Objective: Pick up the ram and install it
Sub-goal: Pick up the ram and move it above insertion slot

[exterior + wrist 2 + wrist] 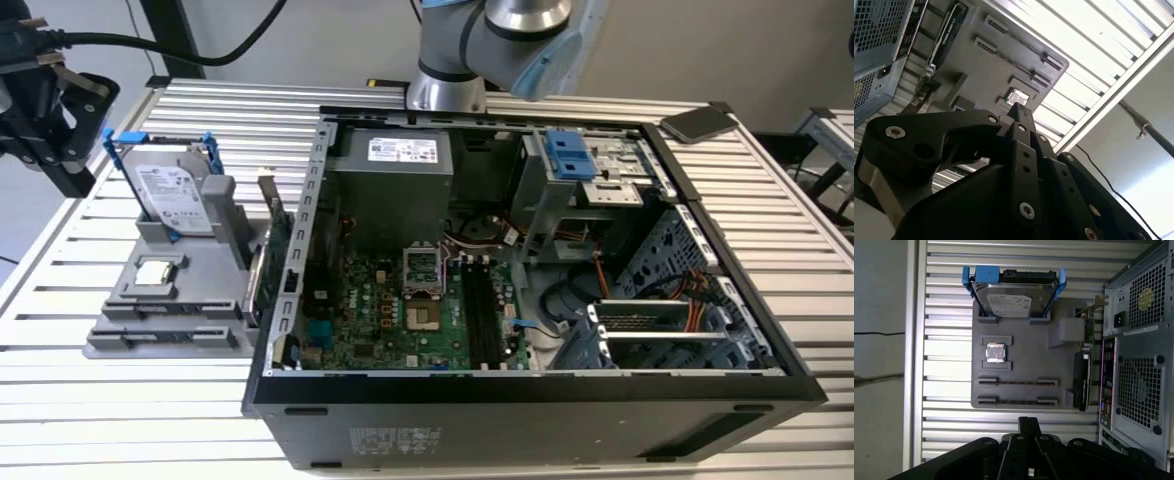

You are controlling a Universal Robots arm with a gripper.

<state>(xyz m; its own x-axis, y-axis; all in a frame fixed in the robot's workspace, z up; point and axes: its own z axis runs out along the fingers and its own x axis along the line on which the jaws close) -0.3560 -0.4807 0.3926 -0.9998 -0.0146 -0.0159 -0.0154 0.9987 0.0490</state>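
Two thin dark ram sticks (1018, 382) (1018, 402) stand on edge in the slots of a grey holder tray (1024, 360) on the slatted table. In the exterior view the ram (171, 337) is a thin strip at the tray's near end. My gripper (1029, 426) hangs high above the tray, apart from the ram, fingers pressed together with nothing between them. The gripper (1019, 111) looks the same in the second wrist view. In the exterior view the gripper (70, 175) is at the far left, above the table edge. The black motherboard slots (481, 310) lie in the open computer case (534, 385).
The tray also holds a hard drive (1013, 299) in a blue bracket, a square silver processor (995, 353) and an upright expansion card (1083, 380) beside the case wall. A cable (147, 45) runs from the gripper. A dark flat object (697, 124) lies behind the case.
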